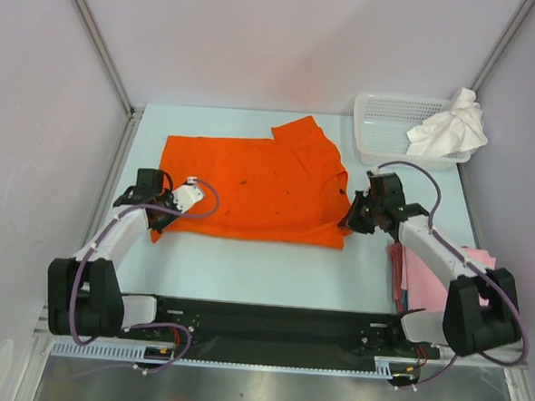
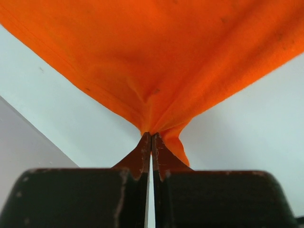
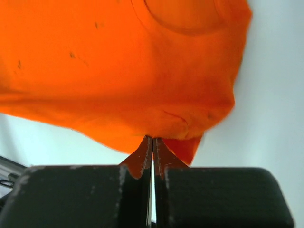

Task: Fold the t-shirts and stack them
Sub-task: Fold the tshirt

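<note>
1. Closest to the left wrist lens, the left gripper (image 2: 151,137) is pinched tight on the orange t-shirt (image 2: 156,57), with its jaws all but meeting on a thin gather of the edge
2. Right gripper (image 3: 152,138) is the same: clamped on the shirt's opposite edge, with cloth bunched above the tips and the curve of the neckline visible beyond
3. From above, the orange shirt lies spread on the table (image 1: 245,272) between the two arms, one sleeve pointing toward the back wall
4. Pale pink t-shirts (image 1: 440,275) sit stacked beside the right arm's base, and a white t-shirt (image 1: 449,128) is crumpled over the basket's far corner
5. Handling, as I judge it: the cloth is light and limp, puckering at each pinch and holding no shape of its own
6. Edges and corners look like the right holds; both pinches should travel together and keep the span taut, or the middle may sag and crease
7. A shallow pinch on a single layer could slip free
</note>
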`<state>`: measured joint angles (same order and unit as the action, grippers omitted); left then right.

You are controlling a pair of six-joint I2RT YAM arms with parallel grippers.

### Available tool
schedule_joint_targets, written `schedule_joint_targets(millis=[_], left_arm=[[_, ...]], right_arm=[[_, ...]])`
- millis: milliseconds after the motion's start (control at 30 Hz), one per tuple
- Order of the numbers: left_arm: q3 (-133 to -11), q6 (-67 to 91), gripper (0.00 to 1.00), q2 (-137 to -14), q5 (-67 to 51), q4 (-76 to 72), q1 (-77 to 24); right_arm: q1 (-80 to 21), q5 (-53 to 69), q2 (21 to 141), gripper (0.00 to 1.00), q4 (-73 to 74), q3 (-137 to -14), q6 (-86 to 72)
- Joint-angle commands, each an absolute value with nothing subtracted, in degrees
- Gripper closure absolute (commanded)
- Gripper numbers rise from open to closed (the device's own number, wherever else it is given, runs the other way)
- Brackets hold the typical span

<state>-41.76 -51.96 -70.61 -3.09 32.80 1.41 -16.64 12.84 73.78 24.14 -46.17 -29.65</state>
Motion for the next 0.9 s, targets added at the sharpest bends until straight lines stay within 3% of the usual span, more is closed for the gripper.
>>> schedule_joint_targets(millis=[0, 200, 533, 600, 633, 667, 700, 867], left_arm=[[-48.06, -49.14, 0.97, -75.04, -3.07, 24.89, 1.93], [-56.86, -46.76, 0.95, -86.47, -3.87, 22.07, 1.84], [-65.12, -45.70, 0.92, -97.64, -0.97, 19.43, 1.84], [-65.91, -45.27, 0.76, -98.70, -0.18, 18.38, 1.93], [-66.70, -44.83, 0.69, -99.83, 0.17, 18.02, 1.93], [-67.23, -44.56, 0.54, -100.19, 1.74, 17.76, 1.93], [-67.85, -44.13, 0.49, -100.63, 2.45, 17.84, 2.11], [-70.58, -42.98, 0.43, -99.33, 1.24, 22.40, 4.04]], right_arm=[[-15.56, 13.08, 81.35, 1.00, 17.41, -52.11, -25.93], [-14.33, 13.79, 94.89, 1.00, 15.12, -63.00, -21.80], [-11.16, 15.82, 106.25, 1.00, 14.32, -73.12, -20.04], [-10.99, 15.30, 108.54, 0.96, 14.41, -75.48, -19.86], [-10.90, 14.68, 109.15, 0.87, 14.59, -76.11, -19.60], [-10.55, 14.07, 110.20, 0.77, 14.50, -76.90, -19.25], [-10.37, 13.28, 110.65, 0.63, 15.02, -77.77, -19.07], [-10.72, 11.17, 108.20, 0.56, 19.60, -79.20, -17.23]])
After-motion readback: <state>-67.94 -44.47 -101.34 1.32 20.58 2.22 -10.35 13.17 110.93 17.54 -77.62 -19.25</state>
